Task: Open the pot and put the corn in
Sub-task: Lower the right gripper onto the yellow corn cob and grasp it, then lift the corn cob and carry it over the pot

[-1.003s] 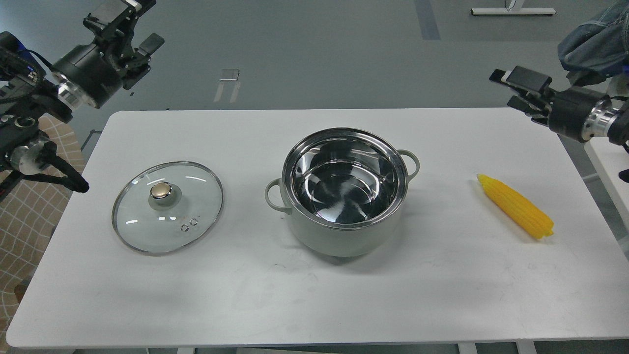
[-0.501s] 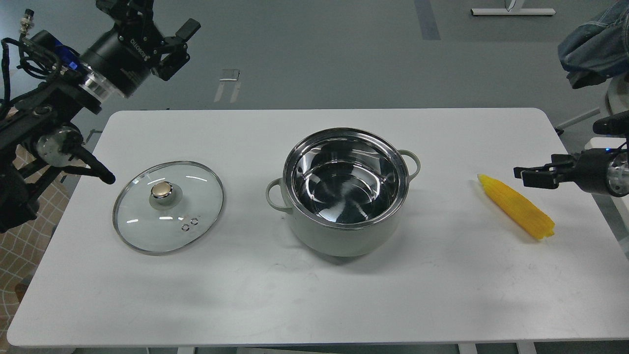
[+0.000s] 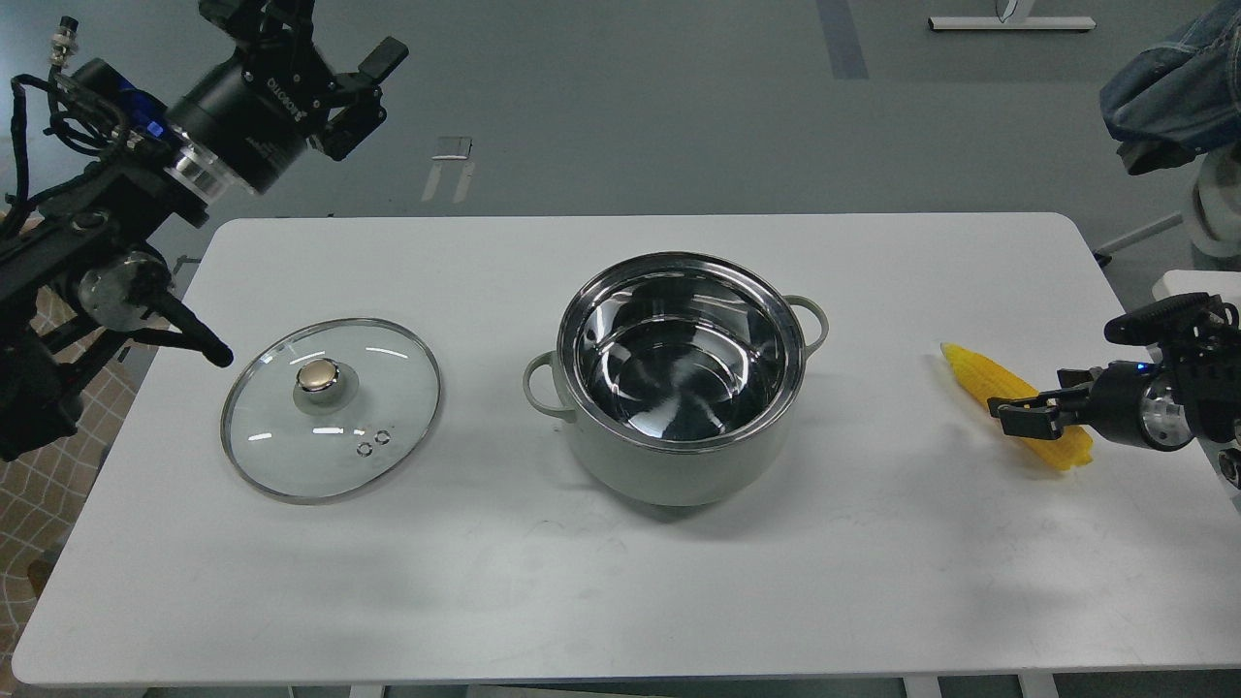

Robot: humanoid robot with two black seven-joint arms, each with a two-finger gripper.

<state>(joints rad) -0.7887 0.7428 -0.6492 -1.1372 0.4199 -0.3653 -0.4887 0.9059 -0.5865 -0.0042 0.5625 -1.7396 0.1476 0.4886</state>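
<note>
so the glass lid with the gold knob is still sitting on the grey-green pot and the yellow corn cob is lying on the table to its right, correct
Not quite. The head view shows the round glass lid with the gold knob lying flat on the white table, left of the pale grey-green pot, whose shiny steel interior is open and empty. The bright yellow corn cob does lie on the table to the pot's right.

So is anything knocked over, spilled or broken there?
Nothing stands out. The pot stands upright and empty, its lid lies flat to the left, and the corn lies whole on the table.
</note>
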